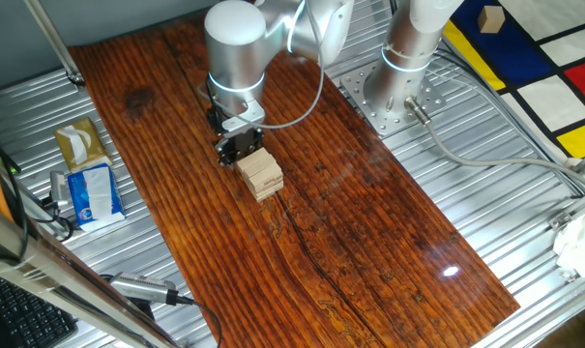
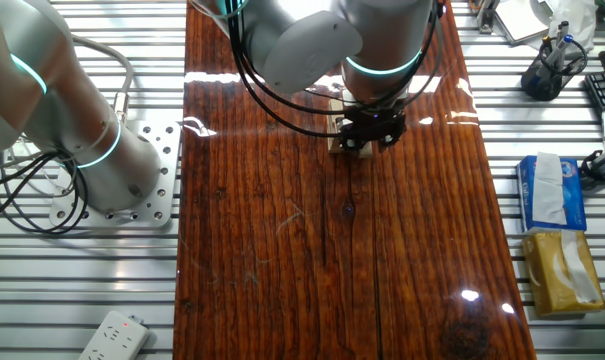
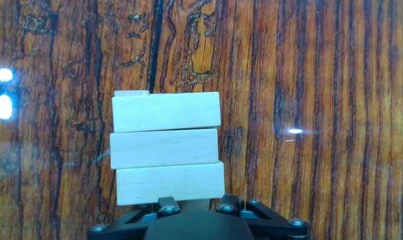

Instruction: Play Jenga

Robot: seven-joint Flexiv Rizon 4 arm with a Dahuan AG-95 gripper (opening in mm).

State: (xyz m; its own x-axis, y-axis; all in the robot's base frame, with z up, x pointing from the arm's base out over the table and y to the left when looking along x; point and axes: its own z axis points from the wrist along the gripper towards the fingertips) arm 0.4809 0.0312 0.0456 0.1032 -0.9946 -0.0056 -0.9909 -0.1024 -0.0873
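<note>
Gripper low beside the Jenga tower on the wooden board

The Jenga tower (image 1: 260, 174) stands toward one end of the dark board (image 1: 369, 242), with bare wood open all round it; from above, three blocks lie side by side, edges slightly uneven. The gripper (image 1: 240, 147) points straight down, just beside the tower; its fingers are partly open

pale wooden jenga tower (image 1: 260, 173) stands upright, three blocks across top.
</note>
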